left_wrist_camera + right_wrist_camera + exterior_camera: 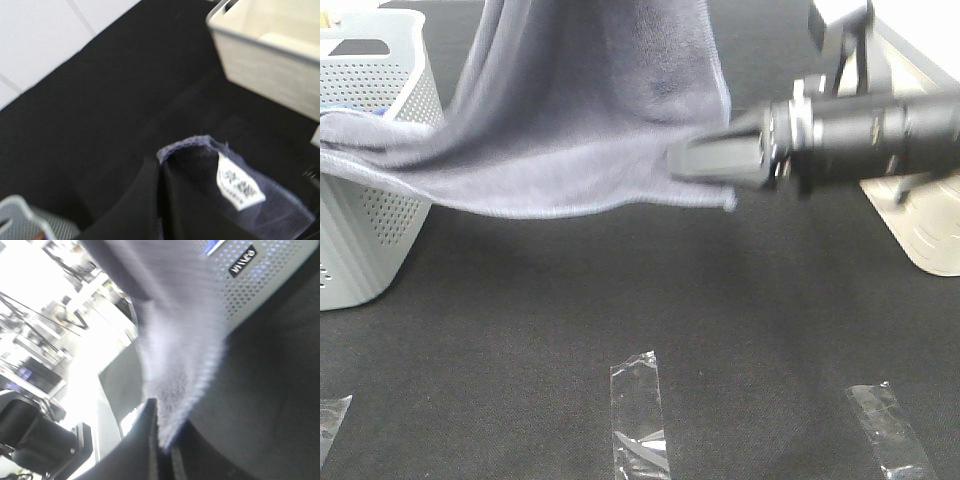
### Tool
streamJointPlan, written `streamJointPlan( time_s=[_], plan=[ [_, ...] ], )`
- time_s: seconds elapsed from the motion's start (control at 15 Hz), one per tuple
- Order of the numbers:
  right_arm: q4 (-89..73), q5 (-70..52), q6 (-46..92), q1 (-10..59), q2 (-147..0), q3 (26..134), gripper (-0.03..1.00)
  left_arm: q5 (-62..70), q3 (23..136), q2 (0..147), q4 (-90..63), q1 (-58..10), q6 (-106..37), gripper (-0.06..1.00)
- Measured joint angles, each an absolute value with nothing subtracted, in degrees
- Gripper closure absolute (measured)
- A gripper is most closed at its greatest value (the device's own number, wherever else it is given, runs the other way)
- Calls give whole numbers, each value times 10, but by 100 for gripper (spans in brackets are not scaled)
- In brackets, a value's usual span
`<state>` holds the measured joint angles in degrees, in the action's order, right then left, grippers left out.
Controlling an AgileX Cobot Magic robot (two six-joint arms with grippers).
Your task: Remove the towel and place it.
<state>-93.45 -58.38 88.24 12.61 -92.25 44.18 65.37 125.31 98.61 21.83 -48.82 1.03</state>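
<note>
The grey-lavender towel [580, 120] hangs lifted above the black table, and its left end still lies over the rim of the grey perforated basket [365, 230]. My right gripper [692, 160] reaches in from the right and is shut on the towel's lower right edge. In the right wrist view the towel [175, 370] is pinched between the black fingers of this gripper [159, 445]. In the left wrist view my left gripper [161, 200] is shut on the towel [260, 210] by its hem, near a white label [239, 187]. The left gripper is above the exterior view's top edge.
A cream bin [932, 235] stands at the right; it also shows in the left wrist view [270, 55]. Clear tape strips [638, 410] [890, 430] lie on the black table [740, 320] near the front. The basket's wall with a label shows in the right wrist view [260, 280].
</note>
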Motion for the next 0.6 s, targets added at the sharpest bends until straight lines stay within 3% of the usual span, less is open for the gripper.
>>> streamJointPlan(
  time_s=[0.4, 0.6],
  plan=[
    [-421, -532, 303, 126, -888, 698, 97, 657, 1253, 1061, 235, -374, 51, 94],
    [-246, -549, 155, 126, -909, 870, 97, 554, 1253, 1099, 225, -317, 53, 94]
  ],
)
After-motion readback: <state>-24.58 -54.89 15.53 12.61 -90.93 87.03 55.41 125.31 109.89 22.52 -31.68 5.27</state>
